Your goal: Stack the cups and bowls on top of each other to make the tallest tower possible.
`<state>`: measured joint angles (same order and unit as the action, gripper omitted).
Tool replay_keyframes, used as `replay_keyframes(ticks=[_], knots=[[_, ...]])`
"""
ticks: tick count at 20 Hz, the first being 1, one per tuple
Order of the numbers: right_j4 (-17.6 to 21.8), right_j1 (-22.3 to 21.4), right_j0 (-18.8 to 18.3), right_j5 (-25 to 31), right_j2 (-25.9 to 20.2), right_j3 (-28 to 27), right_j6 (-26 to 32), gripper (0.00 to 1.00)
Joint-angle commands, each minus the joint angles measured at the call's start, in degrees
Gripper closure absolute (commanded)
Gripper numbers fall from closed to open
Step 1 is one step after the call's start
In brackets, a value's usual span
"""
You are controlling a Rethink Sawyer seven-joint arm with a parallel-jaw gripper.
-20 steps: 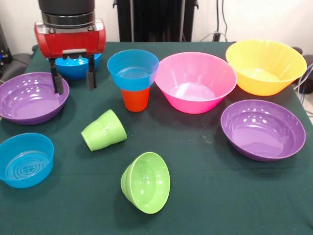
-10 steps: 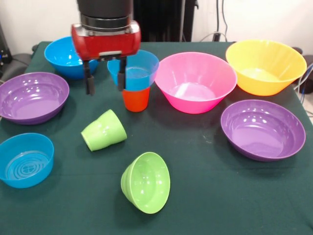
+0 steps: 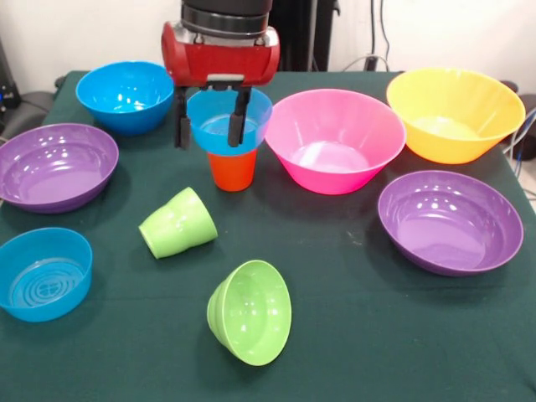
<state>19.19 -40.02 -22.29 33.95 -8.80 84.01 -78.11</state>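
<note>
My gripper [image 3: 210, 126] is open and empty, over the left side of a blue bowl [image 3: 251, 113] that sits on the upright orange cup [image 3: 232, 170]. One finger [image 3: 181, 126] hangs outside the bowl's left rim, the other [image 3: 239, 124] shows in front of the bowl. The lime green cup [image 3: 177, 222] lies on its side nearer the front. The small lime green bowl [image 3: 249, 311] lies tipped at the front. The pink bowl [image 3: 335, 138] stands right of the stack.
A blue bowl [image 3: 126, 94] stands at the back left and a purple bowl [image 3: 54, 165] at the left. Another blue bowl [image 3: 42, 272] is at the front left. A yellow-orange bowl [image 3: 454, 113] and a purple bowl [image 3: 450, 219] stand at the right.
My gripper has moved right, from the back-left blue bowl to the blue bowl on the orange cup. It stays open. No bowl or cup has moved.
</note>
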Motion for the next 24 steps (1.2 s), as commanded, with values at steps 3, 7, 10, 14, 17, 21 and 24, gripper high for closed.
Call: replay_keyframes(ticks=[3, 7, 10, 14, 17, 21, 24], knots=[[7.3, 2.4, 5.7, -10.0, 10.3, 1.4, -14.6, 0.0], [8.7, 5.4, 6.1, -14.8, 13.1, -0.6, -15.6, 0.0], [8.8, 7.2, 6.0, -18.8, 14.6, -1.0, -16.5, 0.0], [7.7, 8.6, 5.6, -21.3, 14.6, -1.1, -16.2, 0.0], [6.0, 8.3, 5.2, -19.8, 13.3, -1.3, -14.9, 0.0], [4.2, 6.7, 4.8, -17.8, 12.7, -0.6, -14.5, 0.0], [3.6, 9.3, 8.7, -17.0, 17.7, -4.4, -18.4, 0.0]])
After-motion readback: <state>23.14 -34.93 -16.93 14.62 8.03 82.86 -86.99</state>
